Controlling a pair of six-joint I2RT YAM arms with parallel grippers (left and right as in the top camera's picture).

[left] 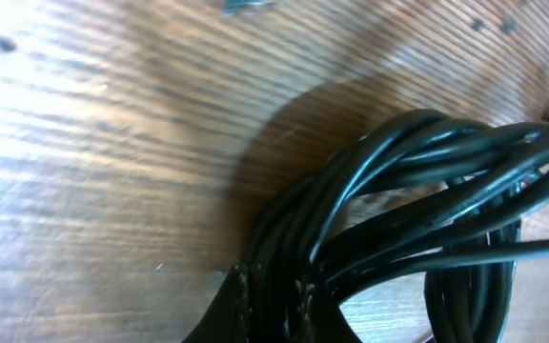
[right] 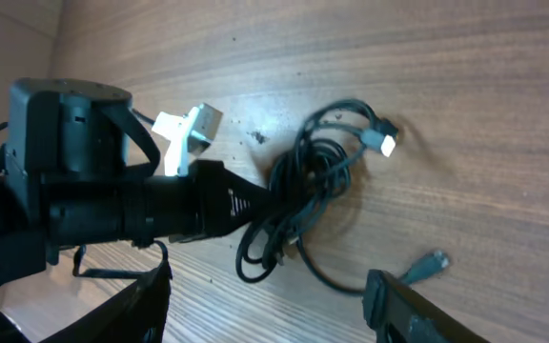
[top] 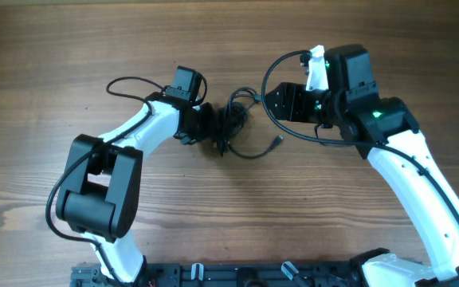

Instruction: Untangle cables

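Seen from above, a wooden table with two white-and-black robot arms meeting at centre frame. Between them lie the cables — a small knotted clump of thin black cords, right at centre frame. The left gripper reaches in from the left and is clamped tight on the clump's left edge. Its wrist view shows many strands bunched together at the fingers. The right gripper, just right of the clump, has its jaws wide apart and holds nothing. One silvery-tipped plug lies curled on the heap, and another plug trails free at lower right. The likely risk is that the grip takes several strands at once, so a pull may drag the whole clump or cinch the knot — nothing anchors the other side.
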